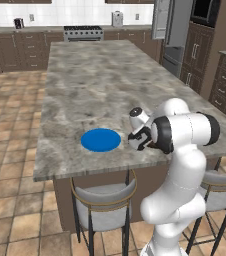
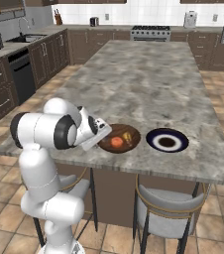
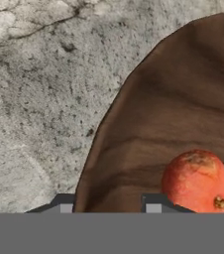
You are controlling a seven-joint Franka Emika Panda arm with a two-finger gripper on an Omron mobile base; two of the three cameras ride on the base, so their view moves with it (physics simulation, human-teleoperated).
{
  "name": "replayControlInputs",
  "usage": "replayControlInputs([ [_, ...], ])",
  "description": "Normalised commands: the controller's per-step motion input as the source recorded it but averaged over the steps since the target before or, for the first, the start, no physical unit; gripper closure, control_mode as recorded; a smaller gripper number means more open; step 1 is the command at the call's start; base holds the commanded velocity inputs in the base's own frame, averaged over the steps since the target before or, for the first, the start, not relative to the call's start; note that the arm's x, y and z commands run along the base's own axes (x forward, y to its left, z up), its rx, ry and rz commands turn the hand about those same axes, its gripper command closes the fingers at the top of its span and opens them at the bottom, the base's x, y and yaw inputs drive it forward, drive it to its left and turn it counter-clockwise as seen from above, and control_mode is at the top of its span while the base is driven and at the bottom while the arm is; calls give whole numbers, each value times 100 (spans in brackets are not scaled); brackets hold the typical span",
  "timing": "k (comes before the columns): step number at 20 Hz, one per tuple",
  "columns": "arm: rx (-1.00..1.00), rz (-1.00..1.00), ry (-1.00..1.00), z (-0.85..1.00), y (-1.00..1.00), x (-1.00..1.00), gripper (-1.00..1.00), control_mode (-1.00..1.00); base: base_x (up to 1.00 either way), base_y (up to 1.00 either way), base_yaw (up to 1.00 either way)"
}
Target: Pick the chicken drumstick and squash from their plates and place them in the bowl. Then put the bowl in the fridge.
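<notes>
Pincer [image 3: 109,208] at the bowl [image 3: 173,114] rim, both foods apparently inside.

My fingertips [image 3: 63,206] stand apart astride the near rim, but whether they grip it I cannot tell. In the bowl lie the orange squash [image 2: 116,142] and a yellowish piece beside it, likely the drumstick [image 2: 127,136]; the blue plate [image 1: 101,140] and the dark-rimmed plate [image 2: 167,140] sit bare on the island [image 2: 148,79]. I judge the filling done; what is left is carrying the bowl to the fridge [image 1: 171,35], well apart at the far end.
</notes>
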Motion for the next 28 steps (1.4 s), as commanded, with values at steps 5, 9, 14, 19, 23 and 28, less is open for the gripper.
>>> replayControlInputs([
  [5,2,0,0,2,-20,-19,100,-100,0,0,0],
  [9,8,4,-7,30,6,-30,100,-100,0,0,0],
  [14,1,9,-7,52,24,-24,100,-100,0,0,0],
  [19,0,13,0,56,20,-33,100,-100,0,0,0],
  [23,0,16,5,63,15,-41,100,-100,0,0,0],
  [28,-3,18,0,51,5,-40,100,-100,0,0,0],
])
